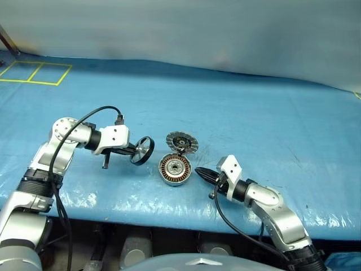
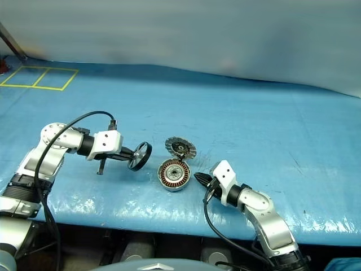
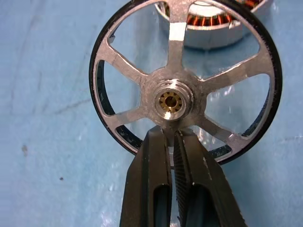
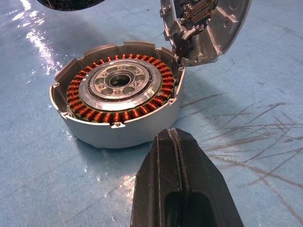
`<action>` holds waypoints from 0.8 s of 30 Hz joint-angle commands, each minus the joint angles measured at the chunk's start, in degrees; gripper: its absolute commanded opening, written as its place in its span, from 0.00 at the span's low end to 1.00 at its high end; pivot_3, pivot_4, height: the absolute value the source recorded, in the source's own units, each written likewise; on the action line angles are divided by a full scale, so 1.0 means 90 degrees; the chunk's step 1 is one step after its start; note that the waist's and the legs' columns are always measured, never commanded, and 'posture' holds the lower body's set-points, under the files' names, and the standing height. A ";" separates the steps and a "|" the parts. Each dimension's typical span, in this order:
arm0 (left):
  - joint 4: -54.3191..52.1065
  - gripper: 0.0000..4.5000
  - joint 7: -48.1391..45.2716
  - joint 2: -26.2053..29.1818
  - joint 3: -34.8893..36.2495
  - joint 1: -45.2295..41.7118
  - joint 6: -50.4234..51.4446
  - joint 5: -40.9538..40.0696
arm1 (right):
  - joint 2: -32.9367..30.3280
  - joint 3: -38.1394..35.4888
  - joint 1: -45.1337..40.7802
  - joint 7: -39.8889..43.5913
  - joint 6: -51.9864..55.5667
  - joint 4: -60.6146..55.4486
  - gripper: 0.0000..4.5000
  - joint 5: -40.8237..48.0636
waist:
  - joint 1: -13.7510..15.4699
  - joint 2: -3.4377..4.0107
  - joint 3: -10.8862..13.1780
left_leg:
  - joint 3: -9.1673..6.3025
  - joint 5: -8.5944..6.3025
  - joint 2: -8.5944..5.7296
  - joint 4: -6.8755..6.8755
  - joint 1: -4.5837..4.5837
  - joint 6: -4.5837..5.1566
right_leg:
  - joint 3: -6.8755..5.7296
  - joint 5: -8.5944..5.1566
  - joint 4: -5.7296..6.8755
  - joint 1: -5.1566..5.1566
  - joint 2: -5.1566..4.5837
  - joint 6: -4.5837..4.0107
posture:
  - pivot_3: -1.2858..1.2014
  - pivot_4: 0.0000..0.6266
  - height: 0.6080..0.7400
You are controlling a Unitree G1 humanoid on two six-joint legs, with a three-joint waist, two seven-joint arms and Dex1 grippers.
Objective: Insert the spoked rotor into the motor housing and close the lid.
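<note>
On the blue worktop (image 1: 237, 107), our left pincer (image 1: 134, 150) grips the spoked rotor (image 1: 142, 150) and holds it on edge above the surface, just to the left of the motor housing (image 1: 175, 169). In the left wrist view we see the two black fingers (image 3: 151, 165) pressed narrowly together on the lower part of the rotor, just beneath its brass-centred hub, with five pale spokes fanning out to the dark rim; a slice of the copper-wound housing shows through the spokes beyond it. The housing sits flat on the worktop, its mouth open upward, the ring of orange windings around a silver centre in plain sight. The lid (image 1: 182, 142) stands tilted open at the housing's far rim, joined to it there, with its dark, ribbed inner face turned toward us. Our right pincer (image 1: 201, 173) rests low, just to the right of the housing, tips pointing at its wall but not touching it; in the right wrist view its fingers (image 4: 163, 179) are pressed fully together with nothing between them. The rotor and housing are near each other but apart, the rotor not yet over the opening.
</note>
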 commanded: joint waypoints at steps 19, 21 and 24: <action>0.0786 0.01 -0.0695 -0.1031 -0.1202 -0.1490 0.0179 0.0121 | 0.0043 -0.0105 0.0245 -0.0302 -0.0167 -0.0157 0.00 -0.0124 | -0.0036 0.0002 0.0001 | 0.0000 0.0000 -0.0001 -0.0010 -0.0012 0.0001 | -0.0001 -0.0001 -0.0009 -0.0012 0.0001 -0.0001 | 0.52 0.24 1.00; 0.0916 0.01 -0.0721 -0.1078 -0.1290 -0.1541 0.0078 0.0202 | 0.0049 -0.0093 0.0254 -0.0320 -0.0173 -0.0161 0.00 -0.0130 | -0.0028 0.0002 0.0001 | 0.0000 0.0000 -0.0001 -0.0010 -0.0013 0.0001 | -0.0001 -0.0001 -0.0012 -0.0011 0.0001 0.0000 | 0.52 0.24 1.00; 0.0998 0.01 -0.0749 -0.1158 -0.1347 -0.1580 0.0043 0.0216 | 0.0062 -0.0078 0.0272 -0.0340 -0.0194 -0.0154 0.00 -0.0152 | -0.0020 0.0002 0.0001 | 0.0000 0.0000 -0.0001 -0.0010 -0.0012 0.0001 | -0.0001 -0.0001 -0.0012 -0.0011 0.0001 -0.0001 | 0.52 0.24 1.00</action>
